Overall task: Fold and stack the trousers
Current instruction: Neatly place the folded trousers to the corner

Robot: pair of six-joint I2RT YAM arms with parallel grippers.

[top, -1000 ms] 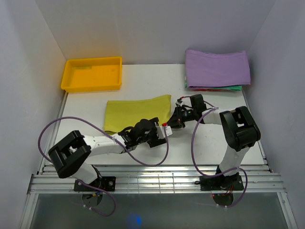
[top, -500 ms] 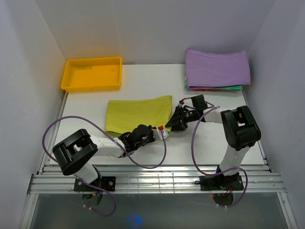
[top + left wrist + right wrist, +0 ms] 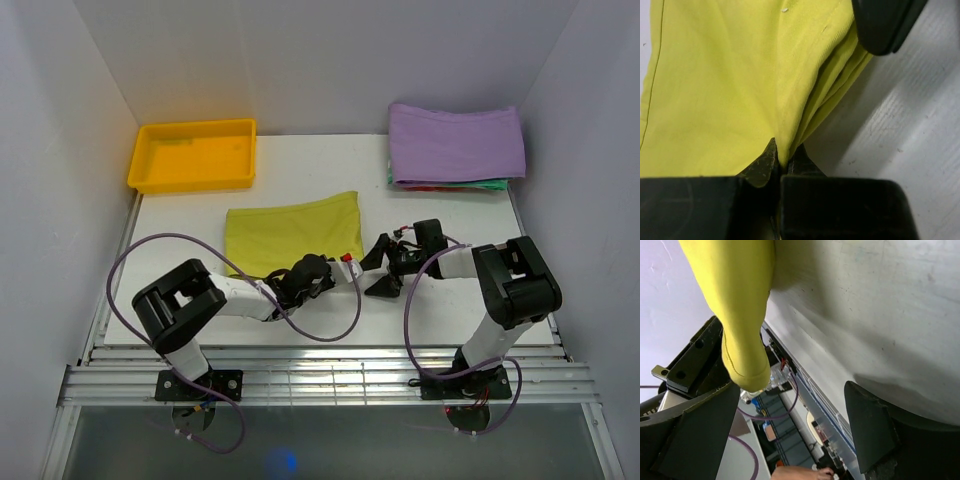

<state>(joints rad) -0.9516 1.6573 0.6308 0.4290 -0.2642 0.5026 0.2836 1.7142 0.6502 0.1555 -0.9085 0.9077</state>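
Observation:
The yellow-green trousers (image 3: pixel 290 232) lie folded into a rectangle on the white table (image 3: pixel 440 310), left of centre. My left gripper (image 3: pixel 340 268) is at their near right corner, shut on a pinched fold of the cloth (image 3: pixel 790 125). In the left wrist view its jaws meet on that fold (image 3: pixel 783 161). My right gripper (image 3: pixel 379 268) stands open just right of that corner with nothing between its fingers. The right wrist view shows the trousers' edge (image 3: pixel 740 315) hanging free ahead of the open right gripper (image 3: pixel 785 427).
A yellow tray (image 3: pixel 192 155) sits at the back left. A purple folded cloth (image 3: pixel 455 143) tops a small pile of other cloths at the back right. The table's slatted near edge (image 3: pixel 330 375) runs by the arm bases. A person's hand (image 3: pixel 800 472) shows beyond it.
My right gripper opened, let go of the trousers' corner and drew back to the right. My left gripper reached up to that corner and shut on the cloth.

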